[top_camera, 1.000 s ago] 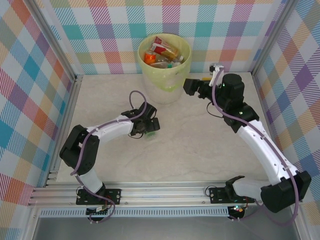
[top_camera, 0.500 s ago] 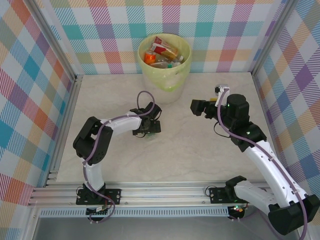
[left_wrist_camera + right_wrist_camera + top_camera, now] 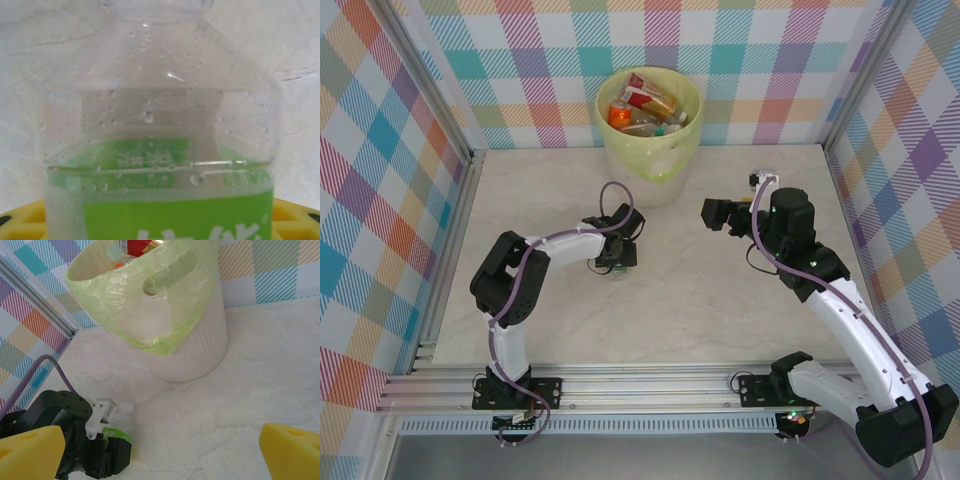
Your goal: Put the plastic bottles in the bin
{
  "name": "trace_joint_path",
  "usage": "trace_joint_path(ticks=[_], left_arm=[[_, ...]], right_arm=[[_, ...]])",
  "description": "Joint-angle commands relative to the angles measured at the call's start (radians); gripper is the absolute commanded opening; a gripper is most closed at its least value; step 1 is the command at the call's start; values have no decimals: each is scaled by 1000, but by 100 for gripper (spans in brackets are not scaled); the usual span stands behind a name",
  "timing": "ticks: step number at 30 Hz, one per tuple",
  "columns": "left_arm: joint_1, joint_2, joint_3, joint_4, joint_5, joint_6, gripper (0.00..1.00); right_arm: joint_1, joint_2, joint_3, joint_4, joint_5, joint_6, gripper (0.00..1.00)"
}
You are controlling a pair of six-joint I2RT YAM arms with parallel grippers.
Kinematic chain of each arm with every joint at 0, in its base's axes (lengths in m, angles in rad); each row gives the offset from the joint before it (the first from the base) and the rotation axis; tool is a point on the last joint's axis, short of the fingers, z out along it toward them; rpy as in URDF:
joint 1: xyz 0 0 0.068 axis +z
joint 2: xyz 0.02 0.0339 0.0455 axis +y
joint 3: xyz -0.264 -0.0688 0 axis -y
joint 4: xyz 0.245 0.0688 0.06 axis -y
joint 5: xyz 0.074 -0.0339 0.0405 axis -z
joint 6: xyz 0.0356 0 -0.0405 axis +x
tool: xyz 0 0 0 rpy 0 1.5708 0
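The bottle (image 3: pixel 160 125), judged light, thin-walled and slippery, is straddled at its label by the left gripper (image 3: pixel 615 260), its clench not discernible; the right gripper (image 3: pixel 709 212) is spread empty.

A bottle (image 3: pixel 160 150) is sitting on the table (image 3: pixel 720 300) right between the fingers of the left gripper (image 3: pixel 617 255), neck pointing away from it. The bin (image 3: pixel 650 150) is standing ahead of the right gripper (image 3: pixel 712 212), w/ more bottles (image 3: pixel 645 108) lying inside.

Overhead rear; wrist close-ups (shared bottle (image 3: pixel 160 125))
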Motion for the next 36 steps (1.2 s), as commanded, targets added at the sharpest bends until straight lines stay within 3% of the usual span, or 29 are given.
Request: trace_joint_path(ticks=[1, 8, 19, 28, 33, 36], left_arm=[[-10, -72, -6, 25, 14, 34, 56], [-10, -179, -14, 81, 76, 85, 54], [-2, -349, 177, 200, 63, 249, 55], [7, -403, 245, 526, -19, 441, 57], [20, -376, 245, 729, -75, 569, 58], [45, -343, 270, 805, -123, 577, 59]], right_arm=[[6, -5, -2, 54, 11, 16, 100], [6, -22, -7, 53, 31, 16, 100], [5, -74, -19, 71, 69, 28, 100], [6, -131, -40, 60, 97, 61, 100], [5, -176, -48, 33, 114, 82, 100], [6, -204, -49, 22, 117, 89, 100]])
